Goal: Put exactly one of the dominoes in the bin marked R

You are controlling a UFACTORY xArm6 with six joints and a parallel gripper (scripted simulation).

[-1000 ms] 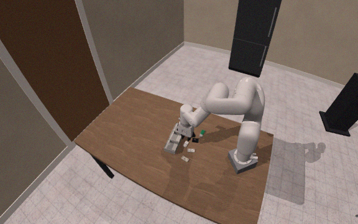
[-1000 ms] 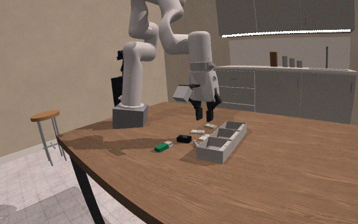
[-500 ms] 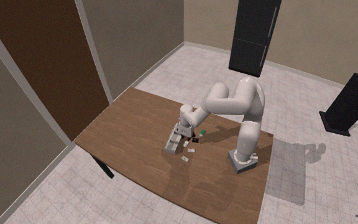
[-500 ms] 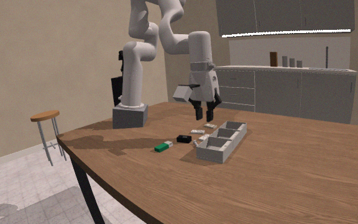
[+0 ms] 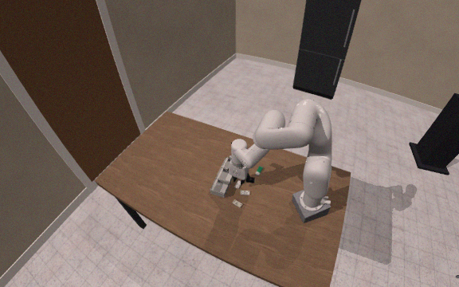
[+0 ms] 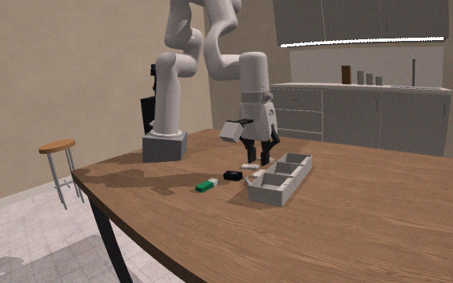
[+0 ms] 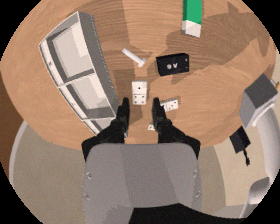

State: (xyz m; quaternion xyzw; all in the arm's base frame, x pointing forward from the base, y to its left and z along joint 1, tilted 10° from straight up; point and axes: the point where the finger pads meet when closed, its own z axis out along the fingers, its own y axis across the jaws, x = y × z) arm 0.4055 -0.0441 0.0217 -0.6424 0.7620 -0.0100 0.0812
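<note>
The pincer [image 7: 141, 112] hangs part-open and empty over a white domino [image 7: 139, 91] lying flat on the table [image 6: 368, 204], with a second domino [image 7: 168, 104] just beside its right finger. The three-part bin tray [image 6: 281, 178] sits close by. A clean pick likely means dropping straight down, straddling one tile only, clear of the tray wall.
</note>
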